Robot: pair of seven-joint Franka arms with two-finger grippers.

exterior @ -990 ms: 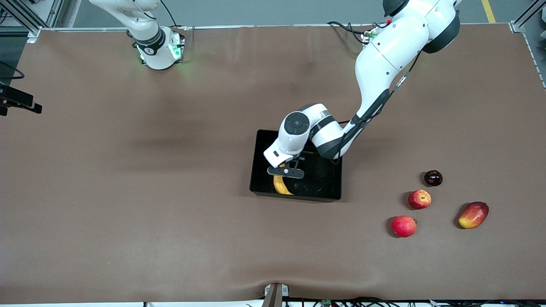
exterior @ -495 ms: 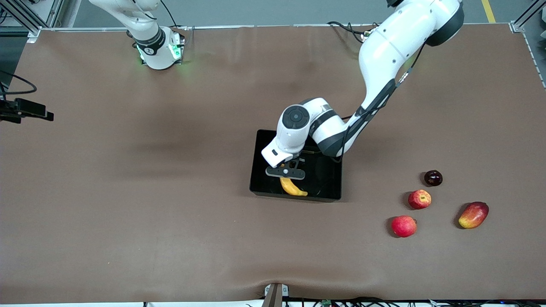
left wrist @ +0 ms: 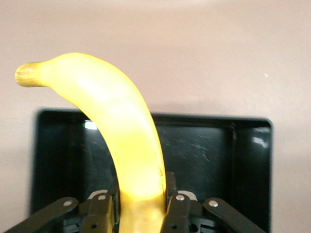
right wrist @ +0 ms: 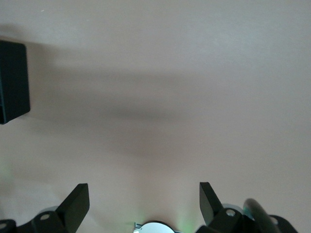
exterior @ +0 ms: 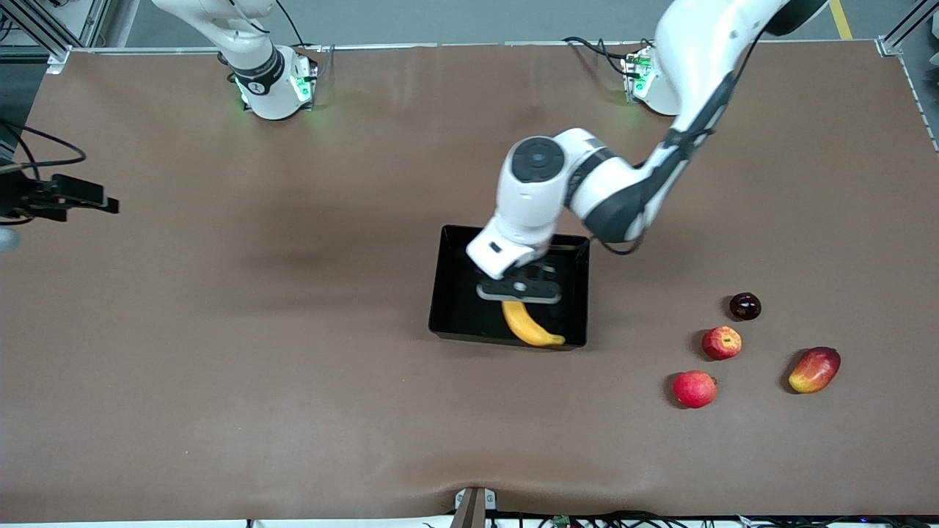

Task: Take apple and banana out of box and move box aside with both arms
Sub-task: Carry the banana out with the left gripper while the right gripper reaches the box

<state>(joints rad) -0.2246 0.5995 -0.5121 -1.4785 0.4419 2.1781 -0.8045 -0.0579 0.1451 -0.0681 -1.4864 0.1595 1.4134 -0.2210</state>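
Observation:
My left gripper (exterior: 519,293) is shut on one end of the long yellow banana (exterior: 532,328) and holds it above the black tray (exterior: 440,282). The banana's free end hangs over the tray's wall nearest the front camera. In the left wrist view the banana (left wrist: 121,131) curves away from the gripper (left wrist: 141,196) over the tray (left wrist: 209,150). The small red apple with yellowish streaks (exterior: 722,342) lies on the table toward the left arm's end. My right gripper (exterior: 92,199) is open and empty above the table at the right arm's end; its wrist view (right wrist: 144,199) shows a corner of the tray (right wrist: 12,82).
A plain pinkish-red round fruit (exterior: 694,389) lies nearer the front camera than the apple. A red-yellow mango (exterior: 814,369) lies beside them toward the left arm's end. A small dark round fruit (exterior: 744,306) lies farther from the camera than the apple.
My left gripper has risen and shifted toward the left arm's end of the tray with the banana in it. My right gripper has crept inward from the table's end.

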